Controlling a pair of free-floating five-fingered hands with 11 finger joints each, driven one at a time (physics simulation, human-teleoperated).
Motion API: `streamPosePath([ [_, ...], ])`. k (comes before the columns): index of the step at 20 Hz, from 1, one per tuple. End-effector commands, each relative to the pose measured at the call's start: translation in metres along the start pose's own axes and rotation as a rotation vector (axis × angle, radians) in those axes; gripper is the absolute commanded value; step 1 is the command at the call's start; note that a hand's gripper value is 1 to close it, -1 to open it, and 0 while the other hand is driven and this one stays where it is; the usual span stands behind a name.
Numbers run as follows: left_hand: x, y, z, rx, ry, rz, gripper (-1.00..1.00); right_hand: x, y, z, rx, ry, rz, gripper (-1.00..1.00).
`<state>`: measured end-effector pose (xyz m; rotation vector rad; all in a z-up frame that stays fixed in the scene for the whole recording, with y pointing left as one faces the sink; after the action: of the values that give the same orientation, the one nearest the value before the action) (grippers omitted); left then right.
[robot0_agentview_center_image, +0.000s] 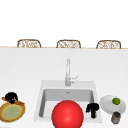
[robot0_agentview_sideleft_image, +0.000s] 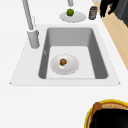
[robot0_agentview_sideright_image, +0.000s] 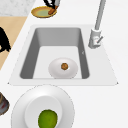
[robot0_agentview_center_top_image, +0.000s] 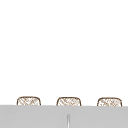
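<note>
Three woven chairs (robot0_agentview_center_top_image: 28, 101) (faucet tip (robot0_agentview_center_top_image: 67, 121) below)

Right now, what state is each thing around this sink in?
Left hand: curled at the rim of the yellow plate.
Right hand: in the air at the sink's right edge, fingers pointing down.
Tap: no water running.
Sink plate: flat in the basin, small brown bit on it.
Lime: on the white plate.
Jar: upright.

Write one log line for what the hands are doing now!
left hand: at yellow plate | right hand: hovering at sink's right edge, near white plate
</note>
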<state>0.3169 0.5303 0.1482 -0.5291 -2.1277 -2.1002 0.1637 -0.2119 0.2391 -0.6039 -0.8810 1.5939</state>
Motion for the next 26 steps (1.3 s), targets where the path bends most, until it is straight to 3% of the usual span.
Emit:
streamPosePath([
  [1, 0.003, -0.004, -0.001, 0.004, 0.013, 0.0, 1.0, 0.0, 0.0, 0.0, 0.0, 0.0, 0.0, 0.0],
  [8, 0.017, -0.006, -0.002, 0.011, 0.024, -0.02, 1.0, 0.0, 0.0, 0.0, 0.0, 0.0, 0.0, 0.0],
  [9, 0.018, -0.006, 0.005, 0.016, 0.04, -0.023, -1.0, 0.0, 0.0, 0.0, 0.0, 0.0, 0.0, 0.0],
  [10, 0.019, -0.002, 0.011, 0.028, 0.056, -0.027, -1.0, 0.0, 0.0, 0.0, 0.0, 0.0, 0.0, 0.0],
  [12, 0.021, 0.002, 0.021, 0.026, 0.035, -0.032, -1.0, 0.0, 0.0, 0.0, 0.0, 0.0, 0.0, 0.0],
  [17, 0.025, 0.006, 0.041, 0.014, 0.023, 0.018, -1.0, 0.0, 0.0, 0.0, 0.0, 0.0, 0.0, 0.0],
  [21, 0.014, 0.01, 0.056, 0.009, 0.035, 0.043, -1.0, 0.0, 0.0, 0.0, 0.0, 0.0, 0.0, 0.0],
  [23, 0.005, 0.007, 0.058, 0.007, 0.029, 0.035, -1.0, 0.0, 0.0, 0.0, 0.0, 0.0, 0.0, 0.0],
  [26, -0.004, 0.003, 0.059, 0.002, 0.02, 0.058, -1.0, 0.0, 0.0, 0.0, 0.0, 0.0, 0.0, 0.0],
])
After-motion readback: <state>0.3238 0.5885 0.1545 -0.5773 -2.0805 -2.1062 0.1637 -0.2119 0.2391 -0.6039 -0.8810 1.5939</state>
